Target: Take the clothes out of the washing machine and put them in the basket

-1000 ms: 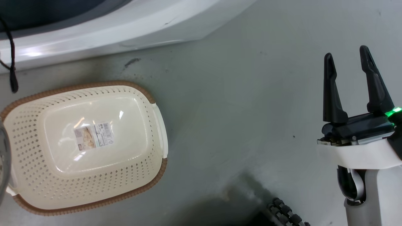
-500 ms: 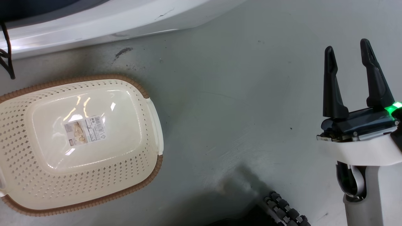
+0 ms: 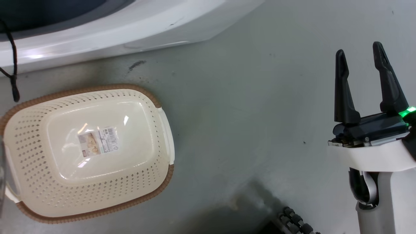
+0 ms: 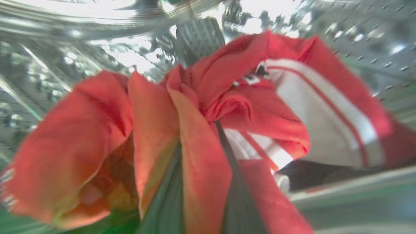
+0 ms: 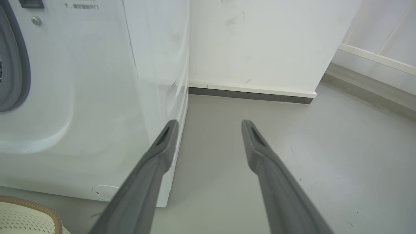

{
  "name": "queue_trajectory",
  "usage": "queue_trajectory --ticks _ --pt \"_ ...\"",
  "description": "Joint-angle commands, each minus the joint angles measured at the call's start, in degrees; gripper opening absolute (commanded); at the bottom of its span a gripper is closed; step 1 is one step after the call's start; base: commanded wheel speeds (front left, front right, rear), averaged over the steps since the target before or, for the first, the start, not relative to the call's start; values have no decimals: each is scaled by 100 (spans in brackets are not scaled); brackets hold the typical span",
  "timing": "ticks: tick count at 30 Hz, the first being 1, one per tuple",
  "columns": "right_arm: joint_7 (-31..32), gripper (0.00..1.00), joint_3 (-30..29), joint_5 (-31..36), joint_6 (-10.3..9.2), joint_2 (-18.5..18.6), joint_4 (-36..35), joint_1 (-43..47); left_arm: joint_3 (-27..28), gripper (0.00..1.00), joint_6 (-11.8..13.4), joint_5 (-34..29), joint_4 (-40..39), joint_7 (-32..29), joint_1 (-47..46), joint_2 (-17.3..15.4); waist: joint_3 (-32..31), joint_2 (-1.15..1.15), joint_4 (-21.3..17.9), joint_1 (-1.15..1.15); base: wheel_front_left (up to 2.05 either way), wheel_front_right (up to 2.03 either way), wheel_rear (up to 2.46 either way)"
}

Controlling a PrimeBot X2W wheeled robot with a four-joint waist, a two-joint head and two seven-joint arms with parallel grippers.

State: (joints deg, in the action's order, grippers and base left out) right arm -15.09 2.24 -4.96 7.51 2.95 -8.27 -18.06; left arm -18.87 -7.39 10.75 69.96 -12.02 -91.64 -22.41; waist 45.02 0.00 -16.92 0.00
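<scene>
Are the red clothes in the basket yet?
No, the basket holds just a label sticker, and the clothes show against the steel drum.

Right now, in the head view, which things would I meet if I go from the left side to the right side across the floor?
basket → ribbed black part at the bottom edge → right gripper, open. The washing machine runs along the top, above the basket, so I leave it out.

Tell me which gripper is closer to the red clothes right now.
Left. The left gripper is clamped on the clothes inside the drum; the right gripper hangs open over the floor beside the washing machine, away from them.
</scene>
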Motion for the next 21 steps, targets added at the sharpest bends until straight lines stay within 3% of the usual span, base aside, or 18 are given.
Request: queue_trajectory --ticks 1,11,21 --pt "-12 100 -15 35 -4 -13 26 42 -39 0 -1 53 -39 181 186 49 -183 0 122 0 0 0 0" --pt "-12 100 -51 415 -4 -10 165 366 -303 0 0 494 -180 1610 1297 353 -1128 0 626 0 0 0 0" --pt "-12 100 -35 694 -4 -9 316 758 -708 0 -1 843 -564 2528 2326 591 -2020 0 1042 0 0 0 0"
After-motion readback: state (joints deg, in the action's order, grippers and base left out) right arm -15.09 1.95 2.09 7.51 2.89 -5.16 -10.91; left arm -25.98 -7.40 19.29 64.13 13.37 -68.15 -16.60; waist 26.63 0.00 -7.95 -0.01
